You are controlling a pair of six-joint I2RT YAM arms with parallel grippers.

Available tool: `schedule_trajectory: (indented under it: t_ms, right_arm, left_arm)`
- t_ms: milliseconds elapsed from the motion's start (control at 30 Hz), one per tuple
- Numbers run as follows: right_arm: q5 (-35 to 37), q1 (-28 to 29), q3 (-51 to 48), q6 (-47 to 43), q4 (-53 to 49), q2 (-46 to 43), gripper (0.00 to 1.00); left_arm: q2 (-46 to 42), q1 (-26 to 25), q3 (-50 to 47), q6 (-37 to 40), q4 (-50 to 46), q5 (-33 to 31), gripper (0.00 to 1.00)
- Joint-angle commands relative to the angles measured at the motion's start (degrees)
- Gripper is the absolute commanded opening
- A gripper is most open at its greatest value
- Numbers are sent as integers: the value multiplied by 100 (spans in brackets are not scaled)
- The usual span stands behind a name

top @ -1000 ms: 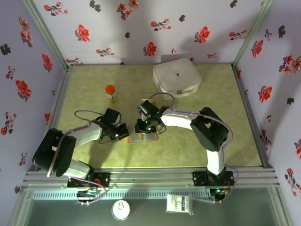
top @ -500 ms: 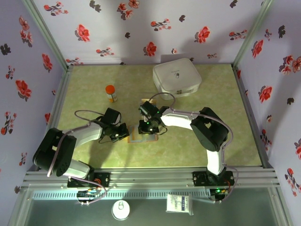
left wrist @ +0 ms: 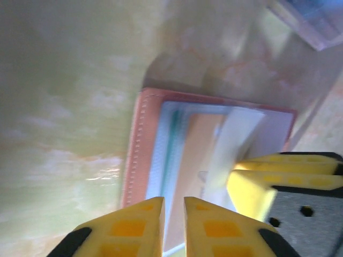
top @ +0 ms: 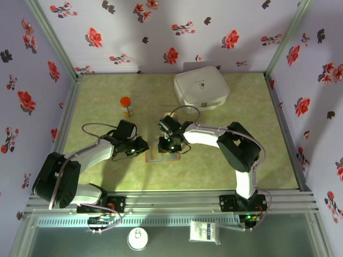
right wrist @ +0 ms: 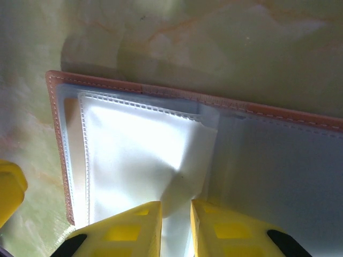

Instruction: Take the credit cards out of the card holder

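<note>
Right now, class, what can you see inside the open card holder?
The card holder shows blue-grey pockets and one teal card edge peeking out. Pockets cover the rest of the cards.

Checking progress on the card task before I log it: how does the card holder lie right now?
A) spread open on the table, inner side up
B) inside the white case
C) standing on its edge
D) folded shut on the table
A: the card holder lies spread on the table, with its blue-grey lining and clear pockets facing up inside the tan stitched edge.
</note>
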Motion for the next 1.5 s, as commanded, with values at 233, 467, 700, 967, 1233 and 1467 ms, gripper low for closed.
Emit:
schedule_trajectory:
  t_ms: [233, 467, 700, 967, 1233, 1467]
  right_arm:
    - [78, -7, -135, -78, -130, -106, 23]
    - [69, -7, -129, -98, -140, -96, 23]
    - [39, -8, -114, -96, -142, -83, 23]
    - [68, -8, -43, -169, -258, -200, 24]
    - [460, -94, -15, -369, -599, -686, 26]
    - [732, -386, -396, -370, -559, -1378, 26]
  left_arm:
    - [472, -292, 409, -131, 168, 251, 24]
    - [736, -346, 447, -147, 336, 349, 23]
    - [909, -412, 460, -230, 528, 422, 19]
    - [808, -425, 470, -259, 525, 425, 12]
    - [744, -523, 636, -340, 472, 423, 11]
    - [916, -715, 949, -372, 402, 372, 11]
